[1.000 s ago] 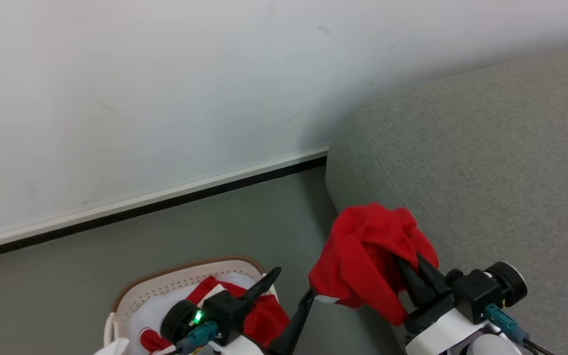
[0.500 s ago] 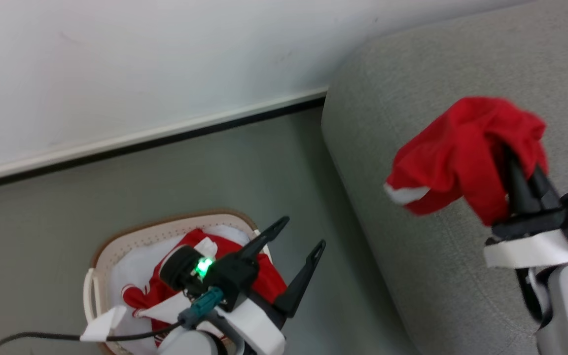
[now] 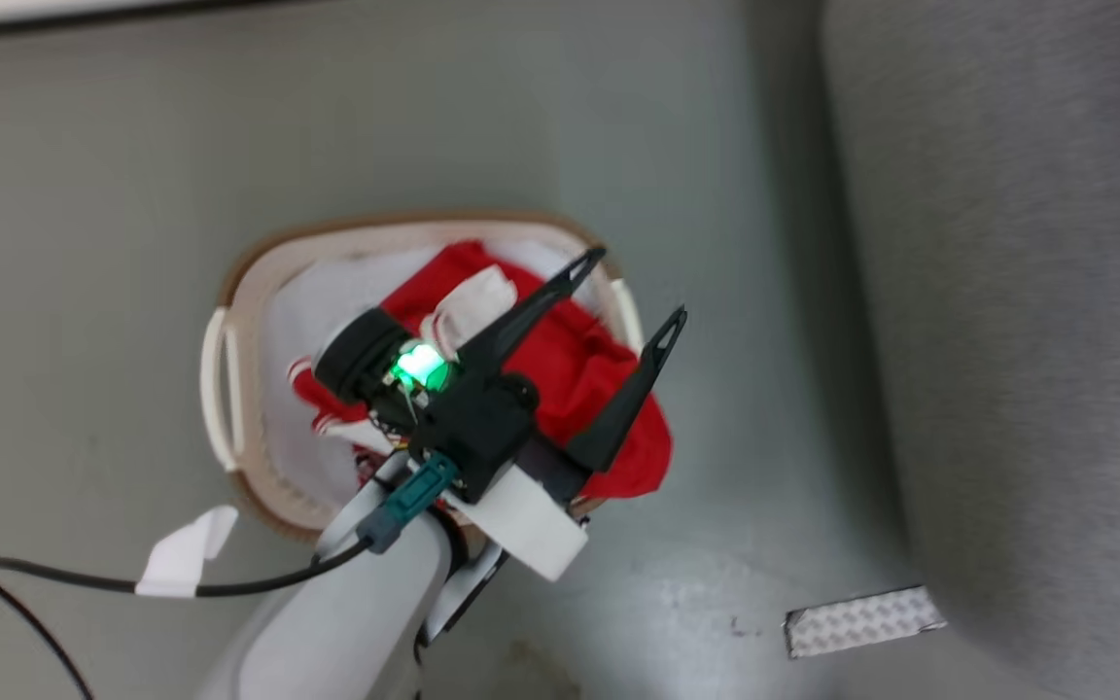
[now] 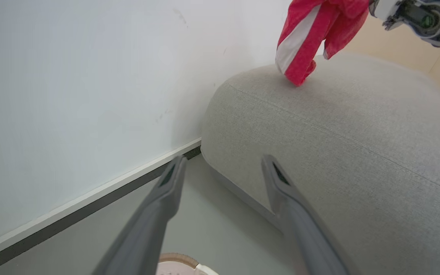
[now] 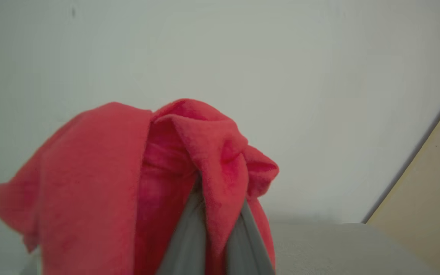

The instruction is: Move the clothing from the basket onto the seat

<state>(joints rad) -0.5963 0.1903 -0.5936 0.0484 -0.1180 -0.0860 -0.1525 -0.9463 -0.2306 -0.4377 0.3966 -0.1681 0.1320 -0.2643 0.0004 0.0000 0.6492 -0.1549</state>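
A red garment with white trim (image 3: 579, 369) lies in the cream basket (image 3: 229, 292) on the floor, spilling over its right rim. My left gripper (image 3: 639, 284) hovers over it, open and empty; its fingers (image 4: 159, 206) point toward the grey seat (image 4: 338, 133). My right gripper (image 4: 365, 4) is shut on another piece of red clothing (image 4: 308, 42), which hangs down with its lower end touching the top of the seat. This clothing (image 5: 101, 183) drapes over the right gripper (image 5: 216, 206) and hides its fingertips. The seat (image 3: 1027, 292) stands to the right of the basket.
A white wall (image 4: 90, 76) with a dark baseboard runs behind the basket and seat. A small patterned metal plate (image 3: 861, 620) lies on the grey floor beside the seat's base. A black cable with a white tag (image 3: 181, 554) trails from my left arm.
The head camera has tilted down onto the basket. My right gripper, still shut on the red clothing, has gone right over the seat and out of the head view. The left gripper stays open.
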